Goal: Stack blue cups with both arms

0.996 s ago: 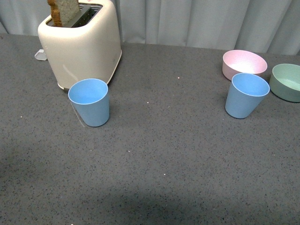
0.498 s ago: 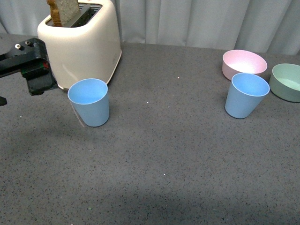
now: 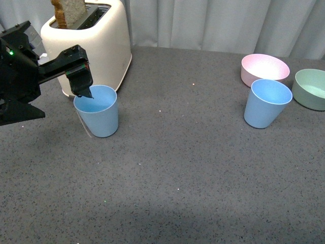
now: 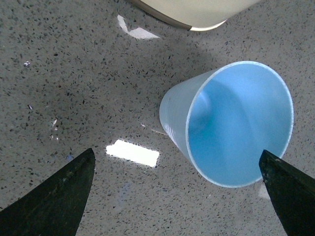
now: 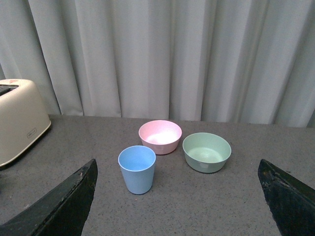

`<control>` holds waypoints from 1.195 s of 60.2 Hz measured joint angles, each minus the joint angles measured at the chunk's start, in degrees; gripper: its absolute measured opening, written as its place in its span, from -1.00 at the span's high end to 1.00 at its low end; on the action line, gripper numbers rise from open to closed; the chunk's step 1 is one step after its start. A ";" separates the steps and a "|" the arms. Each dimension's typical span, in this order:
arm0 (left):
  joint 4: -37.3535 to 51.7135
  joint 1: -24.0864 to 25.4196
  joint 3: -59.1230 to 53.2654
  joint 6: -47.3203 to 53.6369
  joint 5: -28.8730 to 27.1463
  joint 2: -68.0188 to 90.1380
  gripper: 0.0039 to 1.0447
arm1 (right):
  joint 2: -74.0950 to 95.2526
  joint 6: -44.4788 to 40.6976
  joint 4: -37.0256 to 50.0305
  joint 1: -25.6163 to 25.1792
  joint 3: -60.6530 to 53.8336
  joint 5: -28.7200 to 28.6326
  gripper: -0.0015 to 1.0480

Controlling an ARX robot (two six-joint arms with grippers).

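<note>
left blue cup [image 3: 96,116]: light blue, tapered, matte plastic tumbler; upright, mouth up, on the grey speckled table [image 3: 177,173]. Sits at 9 o'clock of the front view, just at 6 o'clock of the toaster.
right blue cup [image 3: 265,104]: same kind of tumbler, upright, at 3 o'clock of the front view. Well apart from the left blue cup; the two are not stacked.
left gripper [image 4: 175,151]: black, two-fingered; fingers spread wide, holding nothing. In the wrist view the left blue cup lies between them, closer to one. In the front view one finger [image 3: 81,84] hangs at the cup rim's 10 o'clock; contact cannot be told.
right gripper [image 5: 177,164]: fingers spread wide, empty; faces the right blue cup from well short of it.
toaster [image 3: 94,48]: rounded, cream, at 11 o'clock; brown bread slice [image 3: 68,12] stands in a slot.
pink bowl [image 3: 264,67]: round, at the right blue cup's 12 o'clock, just beside it.
green bowl [image 3: 311,89]: pale, round, at that cup's 2 o'clock, near.
</note>
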 joint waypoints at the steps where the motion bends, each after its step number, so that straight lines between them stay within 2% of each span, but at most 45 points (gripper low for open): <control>1: 0.02 0.00 0.37 -0.26 -0.13 0.52 -0.88 | 0.00 -0.02 0.00 0.00 0.00 0.00 -0.81; 16: -1.01 0.26 2.91 -3.54 0.00 4.37 -0.88 | 0.00 -0.02 -0.02 0.00 0.00 0.00 -0.81; 24: -0.70 -0.07 2.97 -5.25 0.76 4.87 -0.32 | 0.00 -0.02 0.00 0.00 0.00 0.00 -0.81; 50: -2.99 -0.74 3.04 -5.57 0.07 4.92 0.94 | 0.00 -0.02 0.00 0.00 0.00 0.00 -0.81; 62: -5.44 -1.66 3.56 -4.50 -0.63 4.33 0.94 | 0.00 -0.02 0.00 0.00 0.00 0.00 -0.81; 72: -7.23 -4.59 6.78 -4.04 -1.68 4.22 0.94 | 0.00 0.00 0.00 0.00 0.00 0.00 -0.81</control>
